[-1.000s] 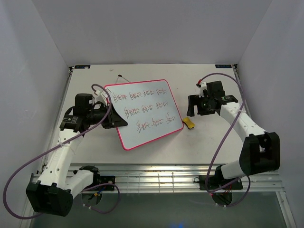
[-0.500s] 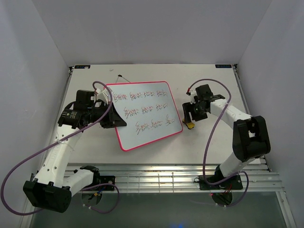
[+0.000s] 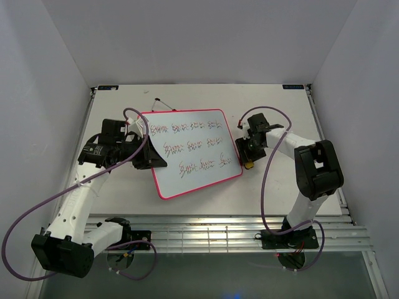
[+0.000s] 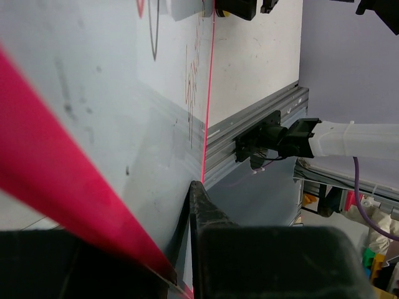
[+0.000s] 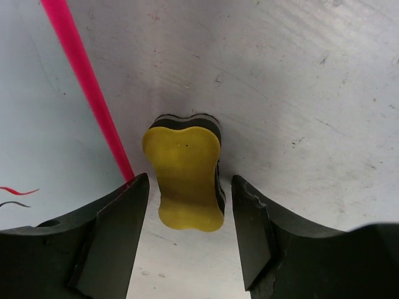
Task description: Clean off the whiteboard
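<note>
The whiteboard (image 3: 194,149), white with a pink-red border and three rows of handwriting, rests tilted on the table. My left gripper (image 3: 151,159) is shut on its left edge. In the left wrist view the pink edge (image 4: 75,212) runs between the fingers (image 4: 202,205). A small yellow eraser (image 3: 249,166) lies on the table just off the board's right edge. My right gripper (image 3: 248,154) hangs over it. In the right wrist view the eraser (image 5: 185,177) sits between the open fingers (image 5: 118,218), with a gap on each side. The board's border (image 5: 81,75) is at the left.
A thin dark item (image 3: 159,99) lies on the table behind the board. An aluminium rail (image 3: 218,233) runs along the table's near edge, and white walls close in the left, right and back.
The right gripper has moved left and down over the eraser, and its jaws have narrowed around it. The left gripper still holds the board, which shifted slightly.
</note>
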You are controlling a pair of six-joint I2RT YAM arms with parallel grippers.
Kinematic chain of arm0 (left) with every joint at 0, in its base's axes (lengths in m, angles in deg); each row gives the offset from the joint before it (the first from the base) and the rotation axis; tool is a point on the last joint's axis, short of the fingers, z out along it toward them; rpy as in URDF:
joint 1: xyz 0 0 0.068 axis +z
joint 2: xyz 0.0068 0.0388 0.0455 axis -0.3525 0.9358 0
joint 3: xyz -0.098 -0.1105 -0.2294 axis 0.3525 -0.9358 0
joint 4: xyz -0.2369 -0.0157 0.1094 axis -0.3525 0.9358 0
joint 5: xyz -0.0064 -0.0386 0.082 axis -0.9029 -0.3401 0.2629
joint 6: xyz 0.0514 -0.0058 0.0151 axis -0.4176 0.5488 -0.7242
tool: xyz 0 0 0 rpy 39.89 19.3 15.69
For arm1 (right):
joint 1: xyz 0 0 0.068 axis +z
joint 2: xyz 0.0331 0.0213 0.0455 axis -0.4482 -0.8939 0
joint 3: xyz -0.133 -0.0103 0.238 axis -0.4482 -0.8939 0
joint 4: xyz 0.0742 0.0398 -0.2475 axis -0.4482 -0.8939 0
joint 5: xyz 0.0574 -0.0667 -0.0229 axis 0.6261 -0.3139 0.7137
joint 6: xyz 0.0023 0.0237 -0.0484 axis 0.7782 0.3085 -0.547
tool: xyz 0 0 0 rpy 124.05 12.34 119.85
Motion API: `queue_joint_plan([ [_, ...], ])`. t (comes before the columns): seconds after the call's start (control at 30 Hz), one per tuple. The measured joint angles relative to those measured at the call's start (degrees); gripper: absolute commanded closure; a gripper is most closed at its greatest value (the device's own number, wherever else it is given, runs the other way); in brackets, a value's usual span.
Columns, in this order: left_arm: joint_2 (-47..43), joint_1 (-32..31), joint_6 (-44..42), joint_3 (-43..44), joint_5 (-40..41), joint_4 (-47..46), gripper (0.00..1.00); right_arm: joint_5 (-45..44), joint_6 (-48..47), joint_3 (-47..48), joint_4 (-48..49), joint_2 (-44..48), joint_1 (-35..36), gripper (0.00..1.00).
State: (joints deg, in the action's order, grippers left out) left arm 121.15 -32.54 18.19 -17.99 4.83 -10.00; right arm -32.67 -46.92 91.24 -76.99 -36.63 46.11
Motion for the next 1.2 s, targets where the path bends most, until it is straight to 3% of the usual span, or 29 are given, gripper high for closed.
queue_joint_plan([
  [0.17, 0.0, -0.5, -0.4, 0.0, 0.2, -0.1, 1.0, -2.8, 0.2, 0.1, 0.9, 0.0, 0.5, 0.38],
  [0.57, -0.2, -0.6, -0.5, -0.7, 0.5, 0.0, 1.0, -4.1, 0.1, 1.2, 1.9, 0.0, 1.1, 0.57],
  [0.87, -0.3, -0.7, -0.5, -0.7, 0.8, 0.1, 1.0, -4.5, 0.2, 1.2, 1.9, -0.3, 1.3, 0.5],
  [1.2, -0.3, -0.7, -0.5, -0.7, 0.8, 0.1, 1.0, -4.8, 0.5, 0.9, 1.9, -0.7, 1.4, 0.62],
])
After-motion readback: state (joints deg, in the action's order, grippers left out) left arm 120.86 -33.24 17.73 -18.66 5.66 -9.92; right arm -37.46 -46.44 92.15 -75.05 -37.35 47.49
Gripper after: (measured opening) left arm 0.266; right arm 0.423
